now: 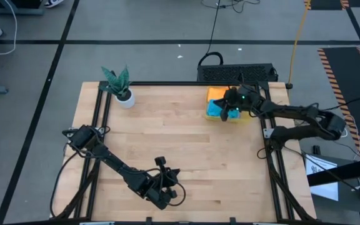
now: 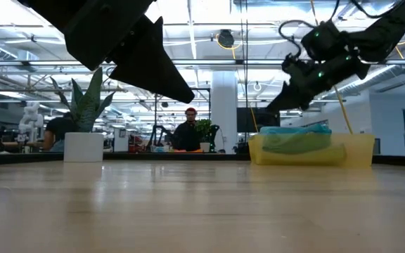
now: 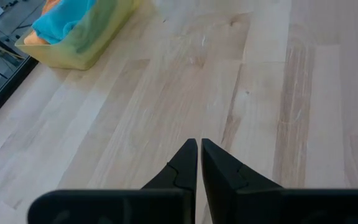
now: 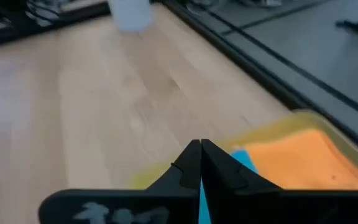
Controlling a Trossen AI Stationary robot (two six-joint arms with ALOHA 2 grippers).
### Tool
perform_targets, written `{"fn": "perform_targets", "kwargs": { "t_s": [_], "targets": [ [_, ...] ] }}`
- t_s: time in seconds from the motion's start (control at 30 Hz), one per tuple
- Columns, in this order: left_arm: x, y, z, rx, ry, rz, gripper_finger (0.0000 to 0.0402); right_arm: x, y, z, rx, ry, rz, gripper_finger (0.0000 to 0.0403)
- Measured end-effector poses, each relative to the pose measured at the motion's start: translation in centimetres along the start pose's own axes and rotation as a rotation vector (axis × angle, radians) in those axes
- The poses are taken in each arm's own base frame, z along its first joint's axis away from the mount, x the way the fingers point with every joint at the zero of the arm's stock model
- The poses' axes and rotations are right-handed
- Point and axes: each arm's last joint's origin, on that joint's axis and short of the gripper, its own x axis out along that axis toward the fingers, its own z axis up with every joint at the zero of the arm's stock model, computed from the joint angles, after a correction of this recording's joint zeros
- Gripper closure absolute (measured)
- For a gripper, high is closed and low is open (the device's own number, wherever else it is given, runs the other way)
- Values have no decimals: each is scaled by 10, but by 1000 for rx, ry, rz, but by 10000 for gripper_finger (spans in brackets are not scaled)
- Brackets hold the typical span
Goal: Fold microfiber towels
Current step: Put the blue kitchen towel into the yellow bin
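Observation:
A translucent yellow bin (image 1: 245, 120) stands at the table's far right, and the microfiber towels lie in it. A bright blue towel (image 1: 215, 110) is on top at the near side and an orange one (image 1: 215, 94) at the far side. My right gripper (image 1: 222, 110) hangs shut just above the bin (image 2: 357, 151) and the blue towel (image 4: 244, 160), pointing toward the table's left, with nothing between its fingers. My left gripper (image 1: 175, 176) hangs shut above the bare table near the front edge, pointing toward the bin (image 3: 79, 50).
A small potted plant (image 1: 120, 87) in a white pot stands at the far left of the table. A black crate-like thing (image 1: 236, 72) sits just beyond the far edge, behind the bin. The wooden top (image 1: 167, 131) between the plant, the bin and the left arm is bare.

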Motion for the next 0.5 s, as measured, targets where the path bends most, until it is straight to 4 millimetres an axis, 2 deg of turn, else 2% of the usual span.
{"fn": "perform_targets", "kwargs": {
  "t_s": [0.3,0.4,0.5],
  "targets": [
    [0,0,0,-1,-2,-1,376,37,-18,-37,45,177,-80,403],
    [0,0,0,0,-2,-1,376,43,-20,-40,42,166,-83,403],
    [0,0,0,1,-2,-1,376,40,-19,-37,40,157,-83,403]
  ]
}}
